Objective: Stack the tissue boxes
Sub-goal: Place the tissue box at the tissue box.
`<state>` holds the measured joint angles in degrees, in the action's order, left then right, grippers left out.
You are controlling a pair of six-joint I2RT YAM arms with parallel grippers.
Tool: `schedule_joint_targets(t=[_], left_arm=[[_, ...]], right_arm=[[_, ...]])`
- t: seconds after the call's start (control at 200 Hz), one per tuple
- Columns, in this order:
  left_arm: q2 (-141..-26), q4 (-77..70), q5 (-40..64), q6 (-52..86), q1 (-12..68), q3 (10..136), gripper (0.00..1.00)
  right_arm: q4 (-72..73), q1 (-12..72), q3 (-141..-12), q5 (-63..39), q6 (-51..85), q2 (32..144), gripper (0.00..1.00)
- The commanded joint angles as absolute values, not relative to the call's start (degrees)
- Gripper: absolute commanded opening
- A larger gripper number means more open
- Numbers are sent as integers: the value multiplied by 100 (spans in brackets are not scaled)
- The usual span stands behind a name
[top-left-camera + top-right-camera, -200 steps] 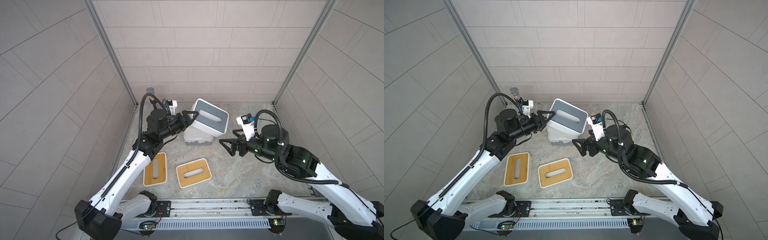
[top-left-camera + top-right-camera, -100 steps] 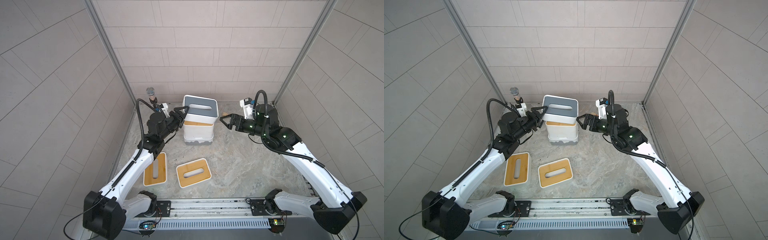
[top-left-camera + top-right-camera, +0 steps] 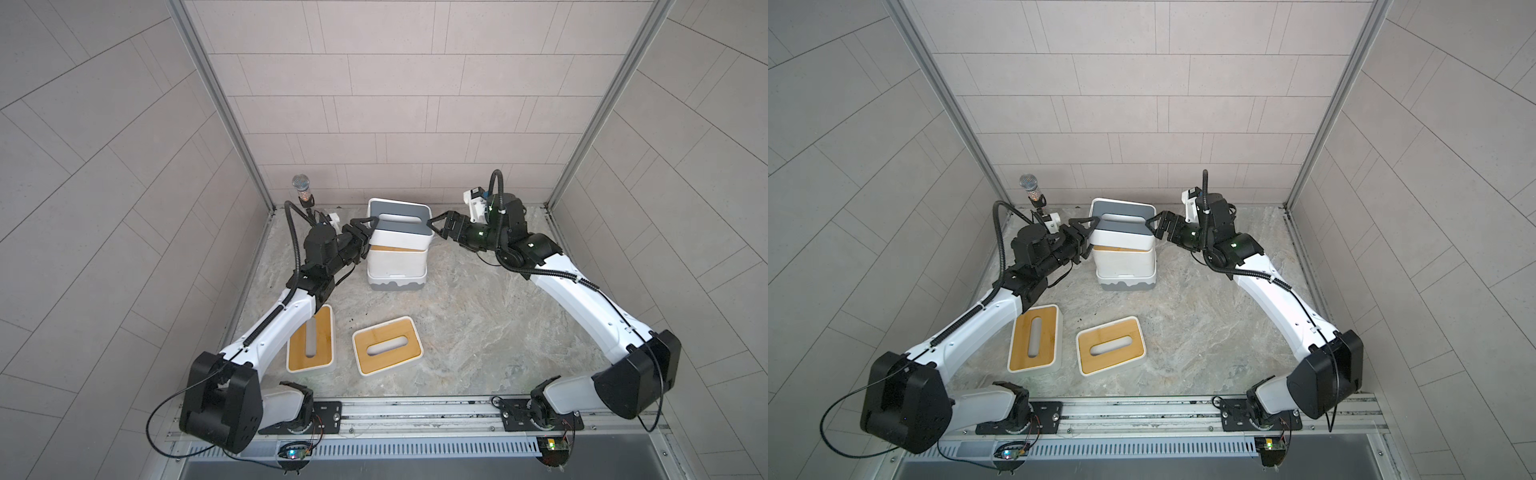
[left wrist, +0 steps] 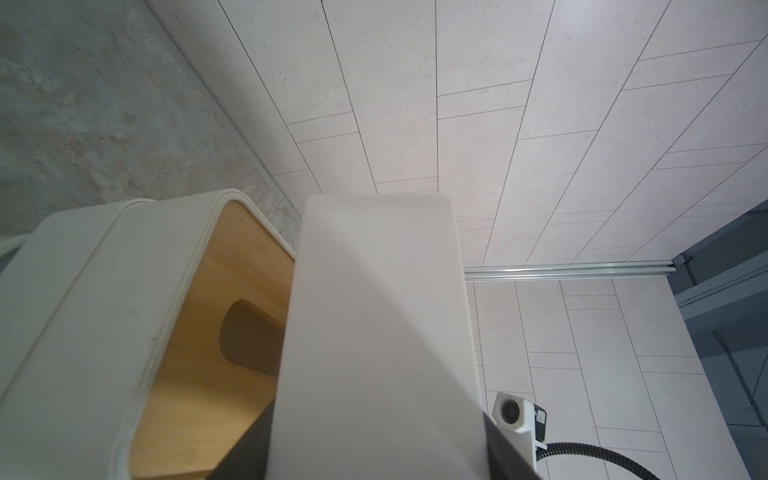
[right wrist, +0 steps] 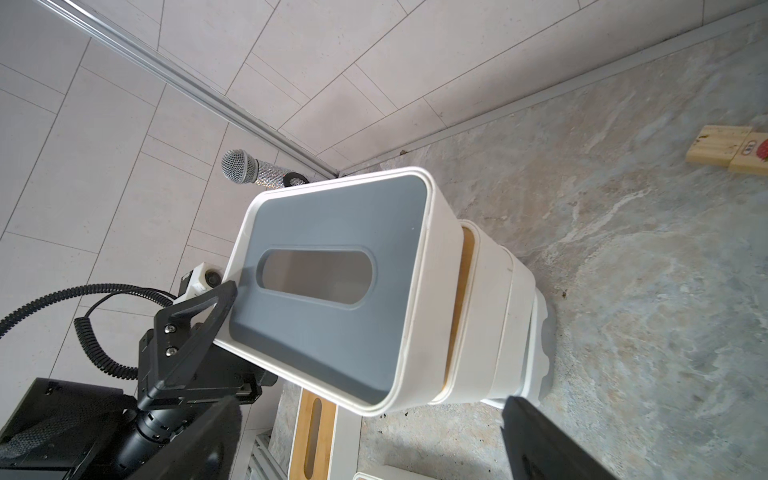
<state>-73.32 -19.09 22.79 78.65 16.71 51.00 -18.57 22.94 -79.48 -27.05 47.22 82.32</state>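
Grey-topped box, far ctr of bench, askew atop bamboo-topped box; left end clamped in left claw; right claw spread wide at right end, holding nothing. Best: level it, align rims w/ box below, lower slowly, then release.

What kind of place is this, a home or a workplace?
Most likely a small robot test booth, not a home: pale panel walls close in a marble-patterned table, two robot arms are mounted on a metal rail, and a microphone stands in the corner.
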Motion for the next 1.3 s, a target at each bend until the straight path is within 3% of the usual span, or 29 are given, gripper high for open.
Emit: schedule_joint_targets(t=[0.0,0.645,0.861,1.296], left_arm=[[-7258,-2511,2628,7951,1547,5134,21],[-7308,-1724,3188,7524,1458,5423,29],[-7173,-1174,3133,7145,1447,5546,53],[-7050,187,2764,6229,1447,5923,73]], right_arm=[[-1627,2268,-8119,-2839,4785,8342,100],[-1414,2354,-8156,-2916,4808,8727,100],[-1450,2386,-8146,-2831,4765,8692,100],[-1538,2449,-8113,-2754,4634,8675,100]])
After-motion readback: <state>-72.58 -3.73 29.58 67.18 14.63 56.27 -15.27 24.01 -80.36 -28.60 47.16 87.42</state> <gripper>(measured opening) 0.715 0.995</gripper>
